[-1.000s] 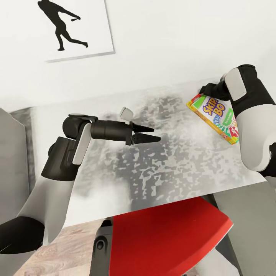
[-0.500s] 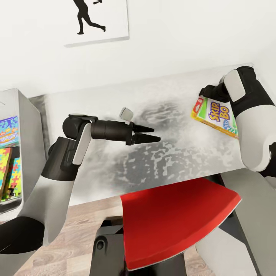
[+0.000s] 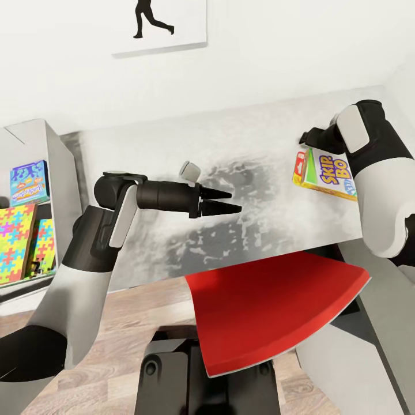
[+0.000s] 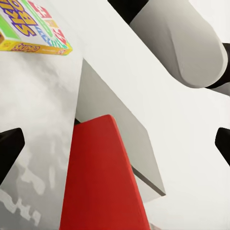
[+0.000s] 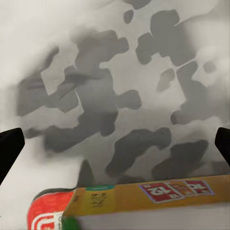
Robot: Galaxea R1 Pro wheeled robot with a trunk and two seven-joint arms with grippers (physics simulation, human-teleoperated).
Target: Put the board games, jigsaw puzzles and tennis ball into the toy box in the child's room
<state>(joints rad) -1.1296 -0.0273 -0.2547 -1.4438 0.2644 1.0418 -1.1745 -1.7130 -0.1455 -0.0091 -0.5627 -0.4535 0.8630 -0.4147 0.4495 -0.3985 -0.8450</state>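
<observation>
toy box (image 3: 55, 155): far left, grey bin. Holds a blue board game (image 3: 29, 181) upright at the back and two jigsaw puzzles (image 3: 14, 242) leaning in front. Looks like most toys are already in.
left hand (image 3: 222, 200): over the counter (image 3: 144, 155), pointing right, away from the box. Head view shows fingers apart; left wrist view shows the dark tips far apart at the frame edges. Holding nothing. Visibly open.
red chair seat (image 3: 271, 311): below the counter's front edge, between the arms.
Skip-Bo board game (image 3: 323, 170): right end of the counter, about midway between the front and back edges, lying flat. Long axis runs roughly left-right across the counter.
right hand (image 5: 115, 143): at that game. In the head view the black wrist sits over the game's upper left corner. Right wrist view has the game's yellow edge (image 5: 148, 191) close in under the camera, fingertips wide at both frame edges. Grip closed or not: open.
key relation: game is well apart from the toy box, the whole counter between them. Right arm is near it, left arm is nearer the box.
judgement: next move is getting the open right hand onto the game to grasp it, then carrying it leftward to the box, probably base or trunk turning. Risk: thin box slipping if the grip is shallow.
</observation>
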